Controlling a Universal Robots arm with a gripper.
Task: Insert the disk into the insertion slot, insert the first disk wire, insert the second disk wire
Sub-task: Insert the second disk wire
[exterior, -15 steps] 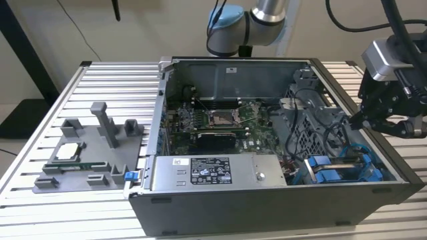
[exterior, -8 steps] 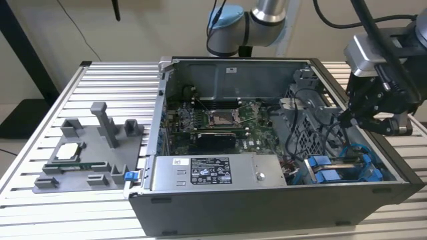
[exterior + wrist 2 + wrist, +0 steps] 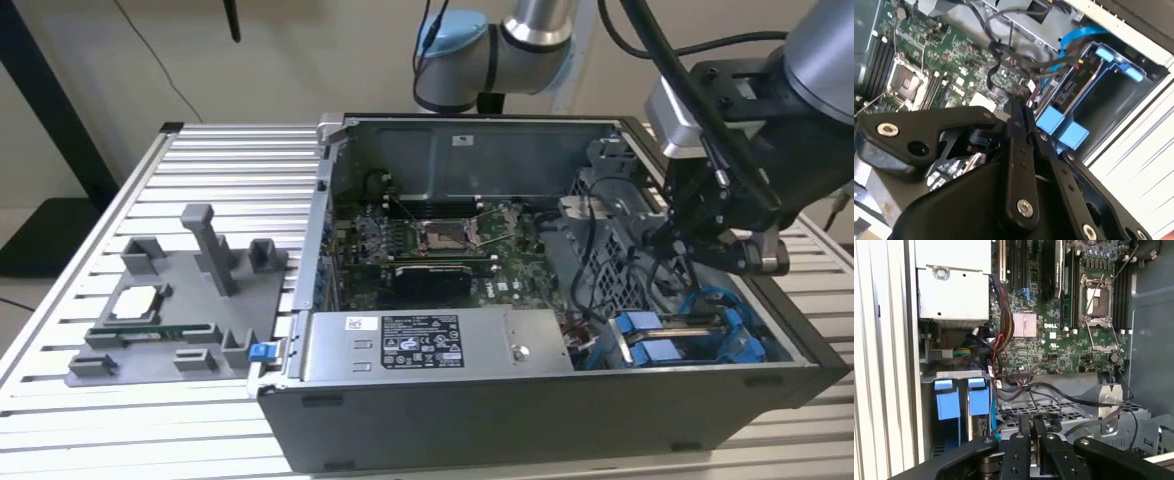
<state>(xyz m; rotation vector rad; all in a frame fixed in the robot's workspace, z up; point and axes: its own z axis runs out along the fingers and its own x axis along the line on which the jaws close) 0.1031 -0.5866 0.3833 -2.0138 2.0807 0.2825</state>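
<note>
Gripper (image 3: 1032, 420) hung low inside the case (image 3: 534, 420), jaws closed together, nothing clearly pinched between them. Disk (image 3: 663, 337) sat in the insertion slot (image 3: 959, 374), at the near corner on the exterior view's right. Risk: loose black cables (image 3: 1054, 389) lay just beside the gripper, so a descent could snag one or push a connector in crooked.
</note>
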